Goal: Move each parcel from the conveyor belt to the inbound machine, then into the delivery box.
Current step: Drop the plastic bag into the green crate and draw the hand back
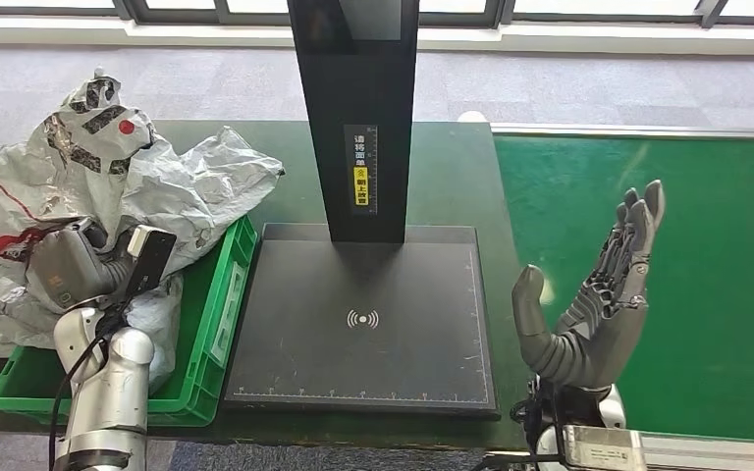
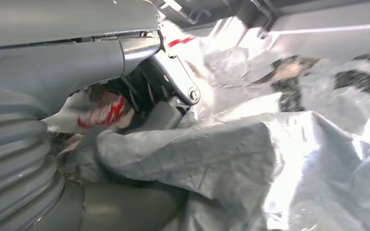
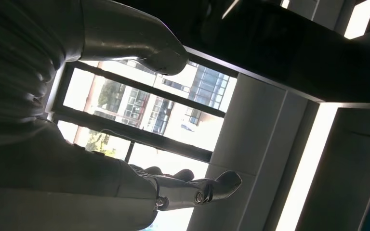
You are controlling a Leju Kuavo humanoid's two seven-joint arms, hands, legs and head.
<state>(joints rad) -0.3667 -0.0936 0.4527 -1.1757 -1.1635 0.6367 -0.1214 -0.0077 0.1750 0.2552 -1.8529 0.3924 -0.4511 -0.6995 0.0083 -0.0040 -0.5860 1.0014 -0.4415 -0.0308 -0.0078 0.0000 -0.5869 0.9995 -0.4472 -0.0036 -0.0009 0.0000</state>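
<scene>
left hand (image 1: pixel 69 270) fingers buried in grey parcels (image 1: pixel 157 186) | delivery box (image 1: pixel 211 324) interior mostly covered | scanner post (image 1: pixel 358 108) cut by top edge

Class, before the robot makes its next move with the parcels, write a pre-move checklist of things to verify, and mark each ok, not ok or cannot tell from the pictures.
1. Left hand is down in the green crate among the grey parcel bags: ok.
2. Left hand has let go of the bag: cannot tell; plastic lies bunched around its fingers in the left wrist view.
3. Right hand is empty, fingers apart: ok.
4. Scanner plate of the inbound machine is bare: ok.
5. Green conveyor belt holds a next parcel within view: not ok.
</scene>
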